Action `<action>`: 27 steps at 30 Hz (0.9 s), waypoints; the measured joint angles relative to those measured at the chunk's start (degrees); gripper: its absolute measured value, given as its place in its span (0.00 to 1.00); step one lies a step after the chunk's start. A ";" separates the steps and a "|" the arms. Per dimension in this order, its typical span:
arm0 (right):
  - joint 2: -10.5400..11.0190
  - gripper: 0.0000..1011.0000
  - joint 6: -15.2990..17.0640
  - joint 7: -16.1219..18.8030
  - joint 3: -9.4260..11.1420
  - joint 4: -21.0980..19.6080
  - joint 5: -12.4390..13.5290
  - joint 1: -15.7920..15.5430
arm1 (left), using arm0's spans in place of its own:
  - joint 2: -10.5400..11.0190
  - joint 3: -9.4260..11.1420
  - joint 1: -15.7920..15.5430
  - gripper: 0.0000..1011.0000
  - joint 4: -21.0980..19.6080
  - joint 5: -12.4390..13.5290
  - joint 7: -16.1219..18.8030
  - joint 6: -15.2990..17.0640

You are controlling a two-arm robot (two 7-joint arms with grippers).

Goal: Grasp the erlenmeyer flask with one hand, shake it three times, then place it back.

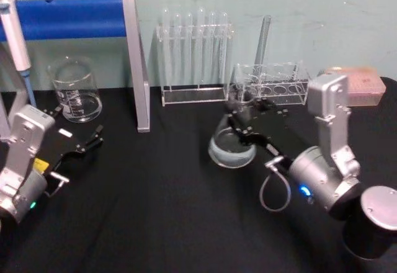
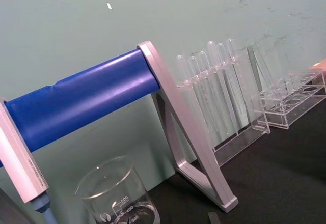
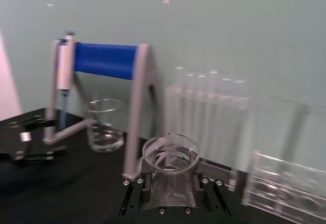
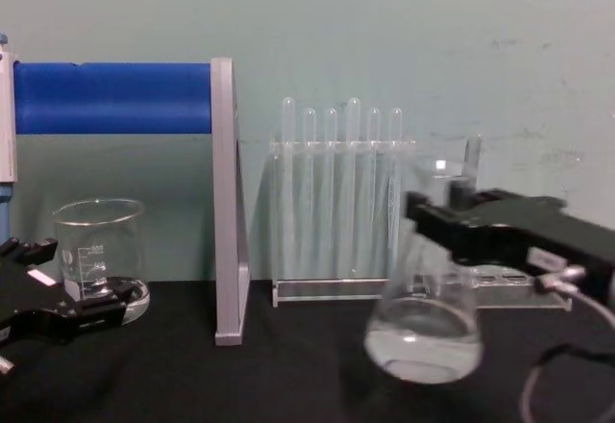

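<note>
Erlenmeyer flask (image 4: 423, 336), clear conical glass holding liquid, is clamped at its neck by the right end effector (image 1: 239, 118); the left end effector (image 1: 84, 147) lies spread near the beaker (image 1: 75, 93).

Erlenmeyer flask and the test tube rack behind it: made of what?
Erlenmeyer flask: likely clear glass, glossy; see-through wall, bright highlights, liquid visible in the base. Test tube rack: probably clear acrylic; flat transparent plates with bright edges, though glass isn't ruled out.
</note>
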 joint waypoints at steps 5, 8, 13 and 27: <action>0.31 0.44 0.07 2.86 -3.35 1.82 1.30 2.27 | 0.00 0.00 0.00 0.99 0.00 0.00 0.00 0.00; 0.62 0.44 0.15 3.34 -4.10 2.11 1.76 2.77 | 0.00 0.00 0.00 0.99 0.00 0.00 0.00 0.00; 1.19 0.44 0.15 3.59 -4.78 2.30 2.49 3.20 | 0.00 0.00 0.00 0.99 0.00 0.00 0.00 0.00; 3.19 0.44 -0.66 4.19 -5.86 2.35 4.37 3.54 | 0.00 0.00 0.00 0.99 0.00 0.00 0.00 0.00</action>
